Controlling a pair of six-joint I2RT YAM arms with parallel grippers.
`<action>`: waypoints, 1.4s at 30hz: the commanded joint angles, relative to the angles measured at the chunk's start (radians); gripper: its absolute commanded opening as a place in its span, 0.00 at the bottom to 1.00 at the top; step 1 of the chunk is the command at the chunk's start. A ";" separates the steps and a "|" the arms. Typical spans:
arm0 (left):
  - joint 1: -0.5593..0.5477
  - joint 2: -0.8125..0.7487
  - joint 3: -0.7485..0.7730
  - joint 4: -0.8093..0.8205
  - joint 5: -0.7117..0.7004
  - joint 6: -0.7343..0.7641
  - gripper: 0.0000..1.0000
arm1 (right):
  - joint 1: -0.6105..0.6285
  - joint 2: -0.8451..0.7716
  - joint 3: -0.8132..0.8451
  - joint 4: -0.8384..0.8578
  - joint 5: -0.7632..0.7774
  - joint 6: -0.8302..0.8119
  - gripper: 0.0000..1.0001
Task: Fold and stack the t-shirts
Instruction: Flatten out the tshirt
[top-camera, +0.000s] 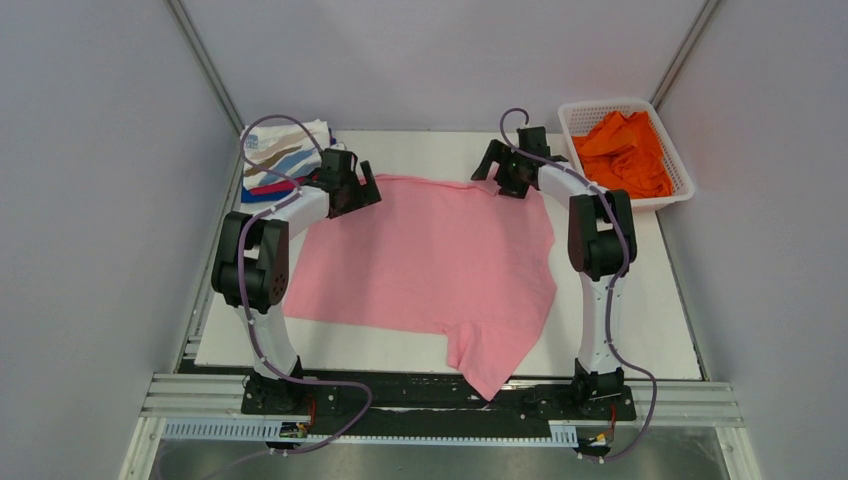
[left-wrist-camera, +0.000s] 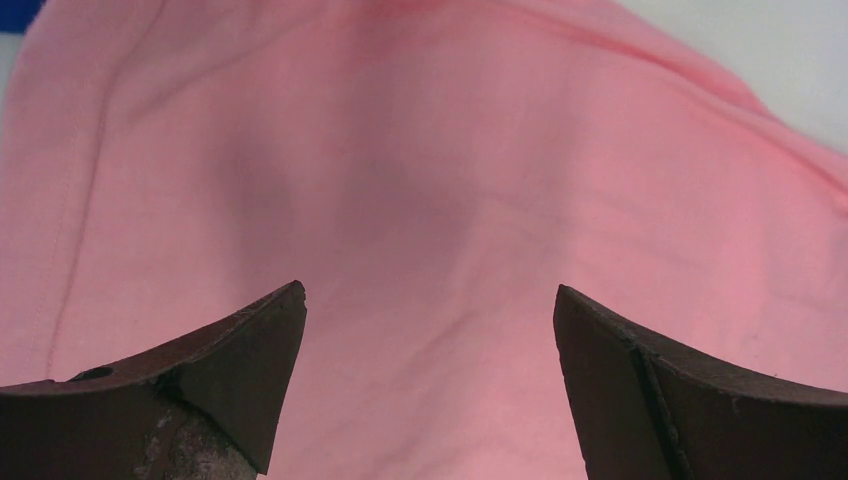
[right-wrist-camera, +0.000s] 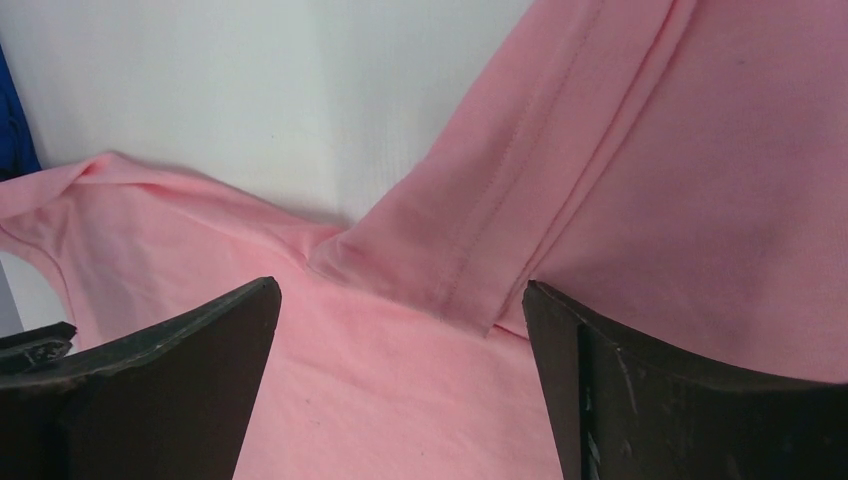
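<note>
I have the plain light pink cotton t-shirt (top-camera: 430, 260) spread over the middle of the white tabletop (top-camera: 630, 330), with one sleeve trailing off toward the near edge. Both arms reach to its far edge. The left gripper (left-wrist-camera: 428, 295) hangs over the cloth near the far-left corner, its jaws wide apart and holding nothing. The right gripper (right-wrist-camera: 400, 300) is just as wide and empty over the far-right part of the shirt, where a stitched hem doubles back on itself. I judge the step to be pinching this far edge in two places and carrying it toward me for the first fold. To do that well, I want each lower finger to slide under the hem so that it catches every layer. On the right that means taking the doubled flap and not only its top ply. Then I lift both sides evenly and keep the cloth taut between them. The finished white tee with tan and blue brush streaks (top-camera: 285, 155) sits at the far-left corner, and the bright orange tee (top-camera: 625, 155) waits in the white plastic lattice basket (top-camera: 682, 185) at the far right.
</note>
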 joint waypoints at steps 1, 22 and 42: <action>0.003 -0.049 -0.045 0.044 0.002 -0.018 1.00 | 0.008 0.041 0.051 0.109 -0.027 0.027 1.00; 0.002 -0.016 -0.042 0.021 -0.031 -0.006 1.00 | 0.094 0.350 0.369 0.613 -0.014 0.149 1.00; 0.001 -0.086 -0.070 -0.006 -0.022 -0.034 1.00 | 0.086 -0.198 -0.086 0.104 0.278 -0.089 1.00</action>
